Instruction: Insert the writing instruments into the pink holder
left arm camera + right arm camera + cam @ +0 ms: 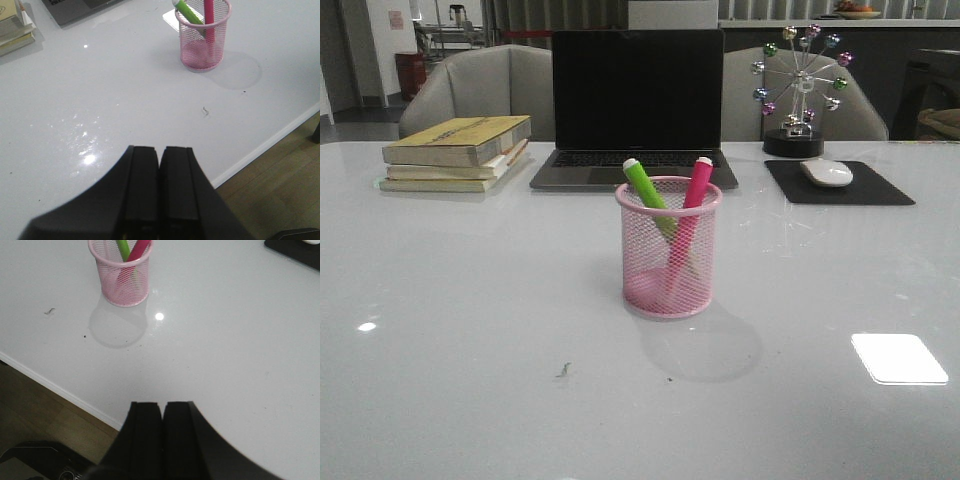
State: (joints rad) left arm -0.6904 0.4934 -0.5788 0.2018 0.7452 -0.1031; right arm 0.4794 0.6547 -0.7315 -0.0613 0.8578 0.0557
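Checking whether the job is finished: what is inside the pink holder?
The pink holder contains the green marker and the pink marker, leaning crossed; their lower ends blur behind the mesh.

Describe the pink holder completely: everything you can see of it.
The pink holder is a round cup of what looks like wire mesh, see-through at the sides, with a thick rolled rim and a solid pink base. It stands upright on the white table, in front of the laptop, casting a soft shadow toward the camera. Inside it, a green marker and a pink marker lean crossed, their tops above the rim. Neither pincer touches it.
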